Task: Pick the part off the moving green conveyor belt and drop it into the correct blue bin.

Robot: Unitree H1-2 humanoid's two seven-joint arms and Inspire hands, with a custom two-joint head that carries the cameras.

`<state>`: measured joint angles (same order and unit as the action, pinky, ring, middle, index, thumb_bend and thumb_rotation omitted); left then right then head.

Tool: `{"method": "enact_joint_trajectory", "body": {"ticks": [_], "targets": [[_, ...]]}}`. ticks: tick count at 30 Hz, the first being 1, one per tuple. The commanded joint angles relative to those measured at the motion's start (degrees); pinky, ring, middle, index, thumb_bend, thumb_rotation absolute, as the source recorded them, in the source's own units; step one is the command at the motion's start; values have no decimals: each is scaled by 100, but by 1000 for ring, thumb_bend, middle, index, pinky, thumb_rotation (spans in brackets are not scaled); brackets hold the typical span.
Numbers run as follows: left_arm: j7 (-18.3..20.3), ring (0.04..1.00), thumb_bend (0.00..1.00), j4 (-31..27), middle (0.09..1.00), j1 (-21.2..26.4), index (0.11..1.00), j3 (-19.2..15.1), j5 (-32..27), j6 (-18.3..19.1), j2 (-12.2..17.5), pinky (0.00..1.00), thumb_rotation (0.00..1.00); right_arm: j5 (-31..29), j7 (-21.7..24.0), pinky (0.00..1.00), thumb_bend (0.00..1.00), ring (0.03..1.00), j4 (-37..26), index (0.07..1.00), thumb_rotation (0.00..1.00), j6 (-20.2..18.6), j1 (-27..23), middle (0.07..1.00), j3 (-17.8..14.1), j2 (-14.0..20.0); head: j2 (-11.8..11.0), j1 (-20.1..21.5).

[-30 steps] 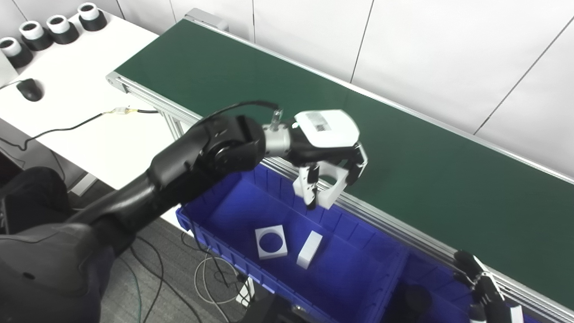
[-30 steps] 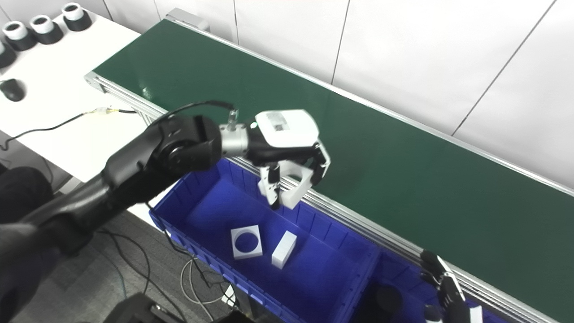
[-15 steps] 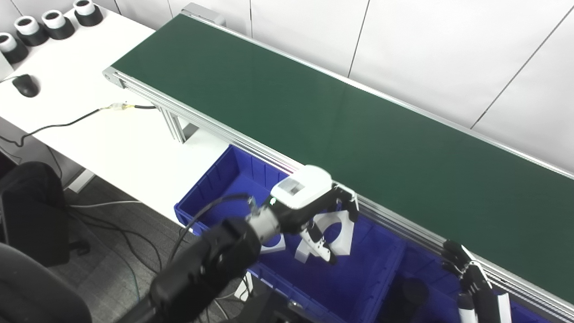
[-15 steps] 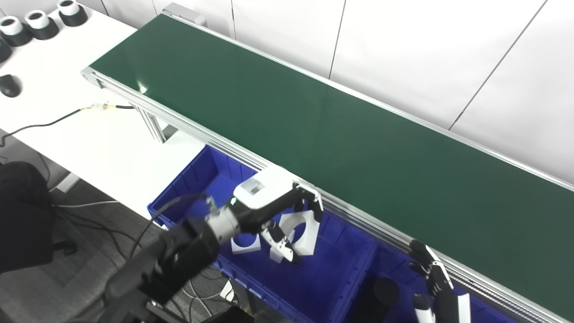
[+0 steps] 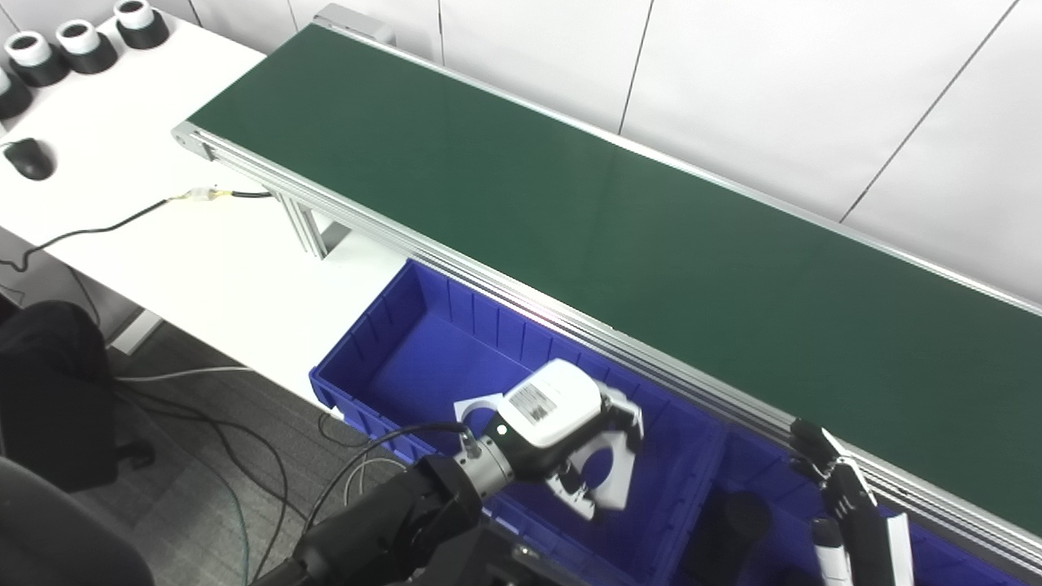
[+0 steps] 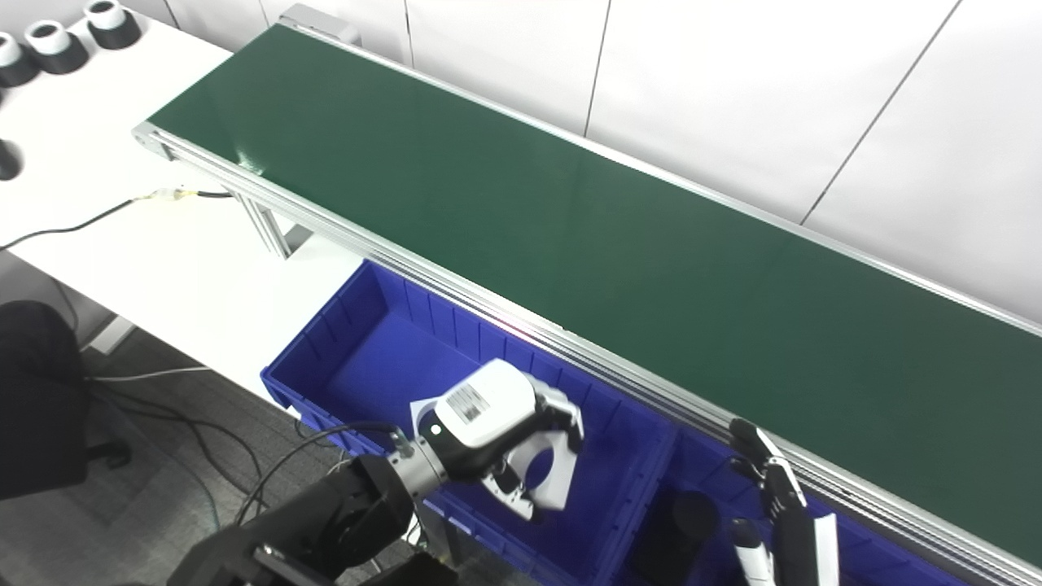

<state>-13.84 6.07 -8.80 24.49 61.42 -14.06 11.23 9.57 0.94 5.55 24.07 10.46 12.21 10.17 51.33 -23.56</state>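
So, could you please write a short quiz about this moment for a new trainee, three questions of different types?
1. True or false: the left robot hand holds a white part with a round hole over the blue bin.
2. Multiple choice: what lies on the green conveyor belt in these views? A) a white block; B) a black cylinder; C) nothing visible.
3. Fill in the missing word: the right robot hand waits at the lower right, near the conveyor's metal ____.

Key:
1. True.
2. C.
3. rail.
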Motion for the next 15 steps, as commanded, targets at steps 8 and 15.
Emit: {"method": "enact_joint_trajectory", "body": {"ticks": [8,15], "targets": [[-321,471,506,553,495,485,483,394,172,232,24,483,0,15,82,764,818,828,-486,827,1000,-64,92,835,-87,-128,45,177],[-834,450,506,1404,478,910,502,435,43,434,-179,455,0,56,121,774,829,833,-570,829,1000,-112,154,839,-92,-145,74,308]]}}
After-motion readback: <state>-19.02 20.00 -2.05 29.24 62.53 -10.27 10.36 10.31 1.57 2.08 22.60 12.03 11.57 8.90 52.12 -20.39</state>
